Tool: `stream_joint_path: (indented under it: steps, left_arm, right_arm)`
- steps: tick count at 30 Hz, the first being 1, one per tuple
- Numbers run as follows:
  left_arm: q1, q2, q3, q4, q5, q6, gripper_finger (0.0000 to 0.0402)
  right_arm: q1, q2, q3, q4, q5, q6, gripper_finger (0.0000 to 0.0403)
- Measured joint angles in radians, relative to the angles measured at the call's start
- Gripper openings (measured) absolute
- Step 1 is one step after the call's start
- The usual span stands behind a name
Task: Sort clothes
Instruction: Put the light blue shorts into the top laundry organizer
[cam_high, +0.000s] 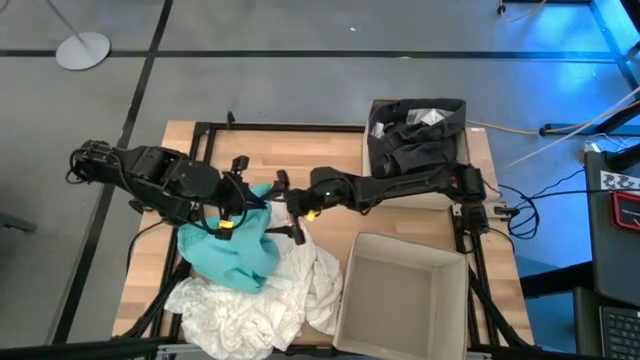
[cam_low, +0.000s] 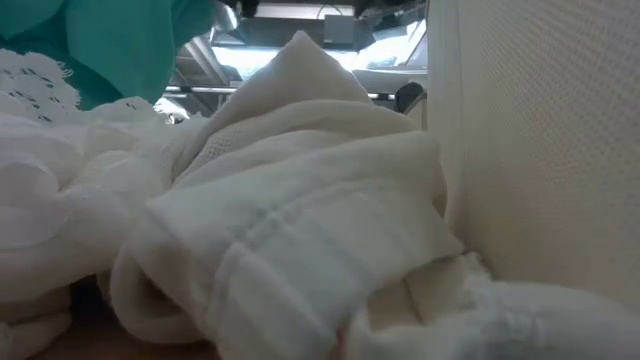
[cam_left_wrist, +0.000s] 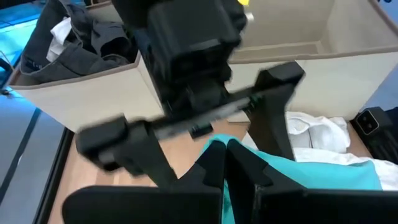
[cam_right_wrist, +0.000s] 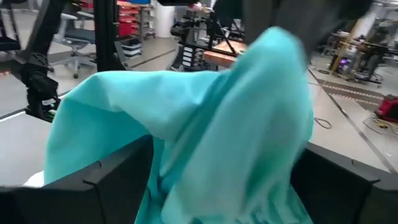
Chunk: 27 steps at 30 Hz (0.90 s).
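My left gripper (cam_high: 243, 203) is shut on the teal garment (cam_high: 232, 255) above the table's middle. The garment hangs from the gripper, and its lower part lies on the heap of white clothes (cam_high: 262, 300). My right gripper (cam_high: 288, 208) is wide open and faces the left gripper. In the right wrist view its fingers stand on either side of the hanging teal cloth (cam_right_wrist: 205, 124). Dark grey clothes (cam_high: 420, 135) fill the far cardboard box. The low view shows white cloth (cam_low: 290, 230) close up, with teal cloth (cam_low: 120, 40) above it. My left gripper pinches a bunched peak of the teal garment (cam_left_wrist: 213, 149) between its two shut fingers. One layer or several, I cannot tell. The cloth hangs slack below the fingers, with its lower part on the white clothes. My right gripper is open around the hanging teal cloth; whether a finger (cam_right_wrist: 106, 180) touches it, I cannot tell.
A cardboard box (cam_high: 378, 150) with dark clothes stands at the table's far right. A second cardboard box (cam_high: 400, 290) stands at the near right, its wall (cam_low: 540, 140) right beside the white heap. Bare wood (cam_high: 300, 150) shows at the far middle.
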Motion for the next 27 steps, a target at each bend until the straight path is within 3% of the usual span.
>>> stream_joint_path:
  steps: [6, 10, 15, 23, 27]
  left_arm:
    - [0.000, 0.007, -0.002, -0.002, 0.002, 0.010, 0.0000]
    - [-0.001, 0.019, -0.002, -0.001, 0.005, 0.010, 0.0000]
    - [-0.001, 0.026, -0.002, -0.004, 0.008, -0.001, 0.0000]
    - [-0.001, 0.025, -0.002, 0.001, -0.002, -0.026, 0.0012]
    - [-0.001, 0.016, -0.001, 0.004, 0.000, -0.066, 0.0044]
  right_arm:
    - [0.008, 0.100, 0.104, 0.022, -0.022, 0.030, 0.0352]
    - [0.021, 0.151, 0.163, 0.030, -0.022, 0.029, 0.0326]
    - [0.026, 0.188, 0.188, 0.044, -0.007, 0.028, 0.0236]
    - [0.024, 0.186, 0.187, -0.005, 0.105, 0.021, 0.0021]
    - [0.024, 0.178, 0.186, -0.018, 0.110, 0.002, 0.0029]
